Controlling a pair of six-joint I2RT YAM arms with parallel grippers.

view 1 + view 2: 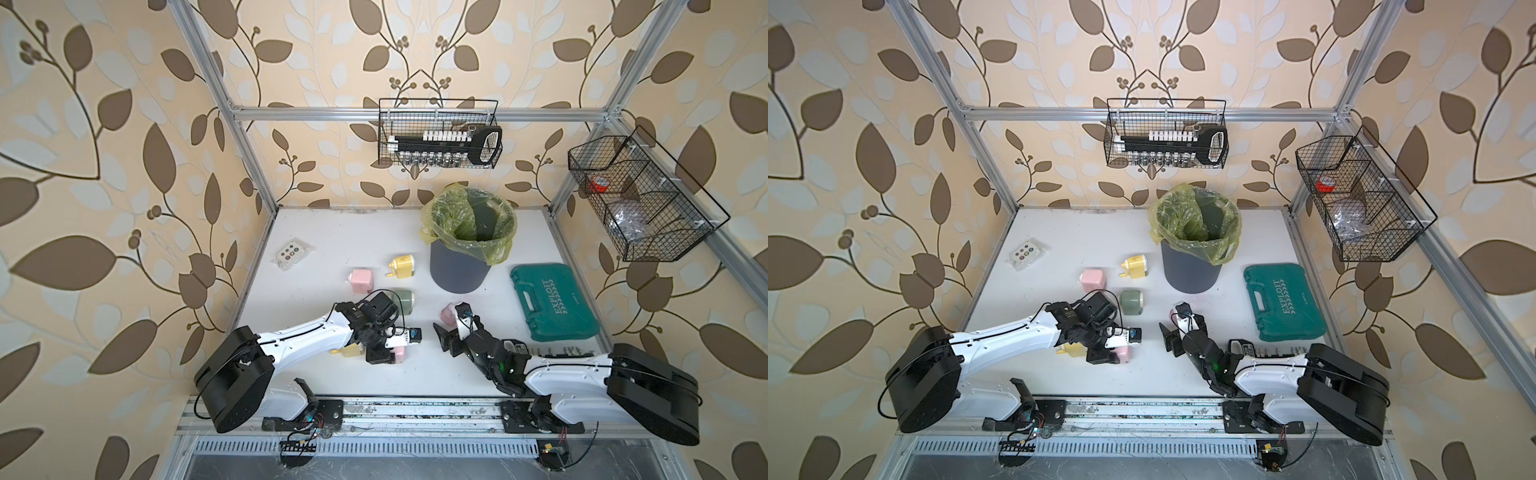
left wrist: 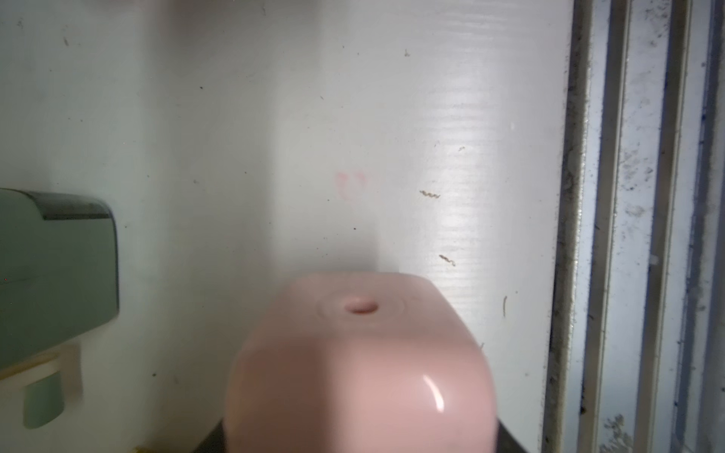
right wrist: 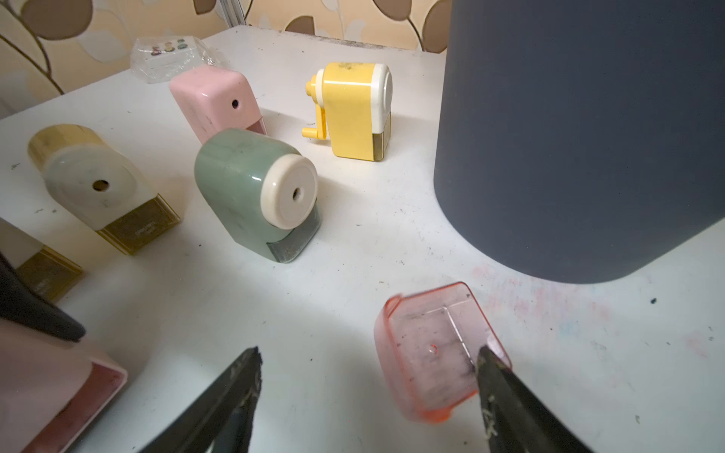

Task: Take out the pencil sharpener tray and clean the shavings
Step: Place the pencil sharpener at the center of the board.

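Observation:
The pencil sharpener tray (image 3: 429,349), a small see-through pink box, lies on the white table (image 3: 353,243) in front of the grey bin (image 3: 580,137). It also shows in a top view (image 1: 448,312). Its inside has dark smudges only; the shavings are out of view. My right gripper (image 3: 368,353) is open, jaws wide apart, with one fingertip (image 3: 486,364) at the tray's rim. My left gripper (image 1: 390,355) is shut on a pink sharpener (image 2: 357,364) near the table's front; its fingers are almost hidden behind it.
Yellow (image 1: 401,266), pink (image 1: 363,280) and green (image 1: 402,298) sharpeners stand left of the lined bin (image 1: 457,266). Another yellow one (image 1: 351,351) sits under the left arm. A green tool case (image 1: 552,303) lies right. A plastic packet (image 1: 292,252) lies far left. Stray wood curls (image 2: 429,194) dot the table.

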